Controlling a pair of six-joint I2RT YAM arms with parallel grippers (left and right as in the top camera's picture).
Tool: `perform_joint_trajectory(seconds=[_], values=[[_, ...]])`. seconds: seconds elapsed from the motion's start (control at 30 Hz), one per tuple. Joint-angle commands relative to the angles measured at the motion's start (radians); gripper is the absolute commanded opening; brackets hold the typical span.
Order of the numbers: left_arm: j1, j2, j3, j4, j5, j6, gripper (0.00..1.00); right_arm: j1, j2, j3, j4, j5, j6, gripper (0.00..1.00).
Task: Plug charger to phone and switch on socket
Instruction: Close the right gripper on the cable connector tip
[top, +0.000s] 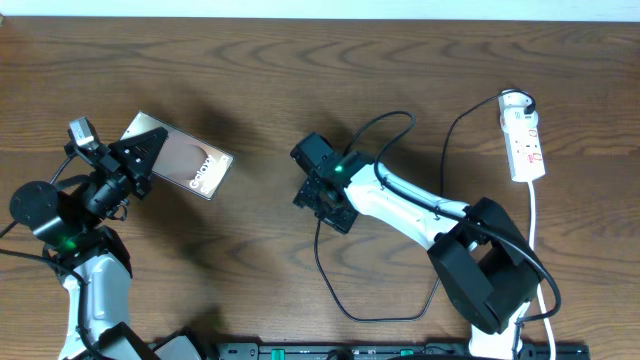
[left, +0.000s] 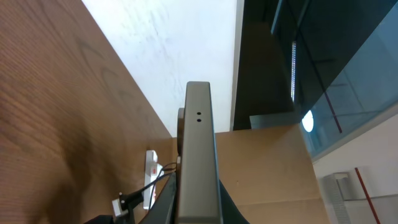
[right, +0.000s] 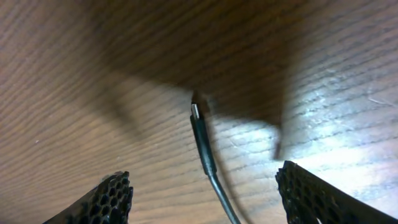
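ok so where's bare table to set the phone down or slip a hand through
Bare wood: the far band between the phone and the socket, and the front patch between the left arm and the loop of the charger cable. Crowded: around the right gripper, open over the plug tip, with cable looping around the right arm.

White-and-black left arm: up from near-left corner, wrist turned toward far edge. Black left gripper clamped on end of silvery glossy rectangular phone. White-and-black right arm: stretched from near-right corner to desk centre. Black right gripper angled down, honeycomb-textured fingers spread wide.
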Motion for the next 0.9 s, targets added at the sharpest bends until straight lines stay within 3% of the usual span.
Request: perform_joint_trajectory(seconds=[0.0, 0.43, 0.87], values=[[0.004, -0.008, 0.007, 0.012, 0.016, 0.000, 0.07, 0.004, 0.044, 0.007, 0.008, 0.000, 0.018, 0.74], [0.004, -0.007, 0.007, 0.012, 0.016, 0.000, 0.08, 0.003, 0.066, 0.007, 0.019, -0.002, 0.014, 0.71], [0.004, -0.008, 0.007, 0.012, 0.016, 0.000, 0.08, 0.001, 0.082, 0.007, 0.019, -0.003, 0.019, 0.49]])
